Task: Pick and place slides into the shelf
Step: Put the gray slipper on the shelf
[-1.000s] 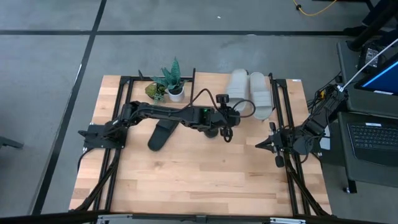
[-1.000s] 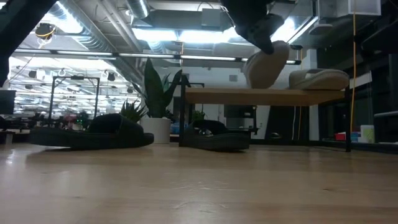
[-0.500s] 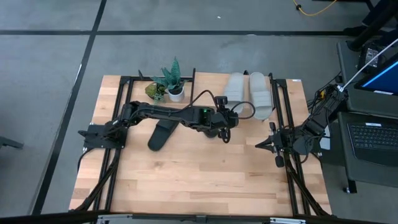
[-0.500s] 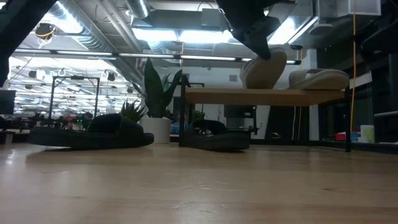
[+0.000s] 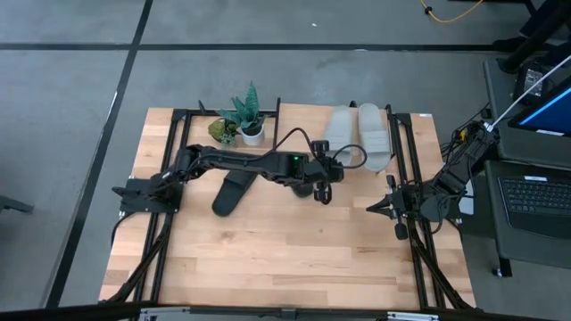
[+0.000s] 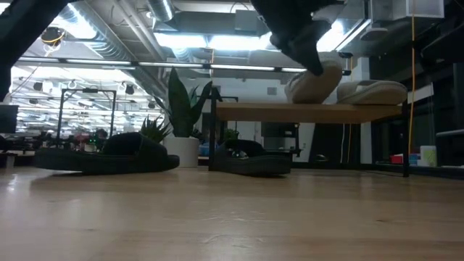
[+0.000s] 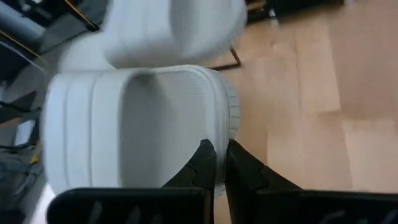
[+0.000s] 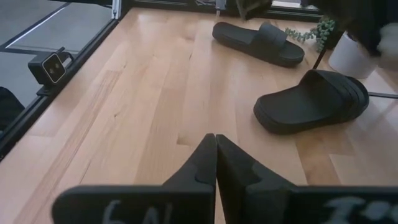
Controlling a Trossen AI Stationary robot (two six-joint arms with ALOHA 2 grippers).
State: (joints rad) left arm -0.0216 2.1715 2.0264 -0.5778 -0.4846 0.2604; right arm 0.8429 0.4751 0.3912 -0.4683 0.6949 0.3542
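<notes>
The left tool (image 5: 332, 169) hangs just past the middle of the surface (image 5: 268, 259), toward two o'clock, at the near end of a grey slide (image 5: 339, 134) on the shelf (image 6: 304, 111). From its wrist view the fingers (image 7: 205, 163) are pressed almost together, and they seem to pinch the slide's near edge, though I can't be sure the rim is truly between them. A second grey slide (image 5: 373, 135) lies just beside the first, farther toward two o'clock.

The risk I see: if that grip is still on and the arm pulls away, the slide drags off the shelf's edge or shoves its neighbour askew.

Two black slides wait: one (image 5: 234, 192) near the surface's centre at ten o'clock, another (image 6: 250, 161) under the shelf, seen low.

The right tool (image 5: 379, 207) idles at three o'clock, fingers closed on nothing.
</notes>
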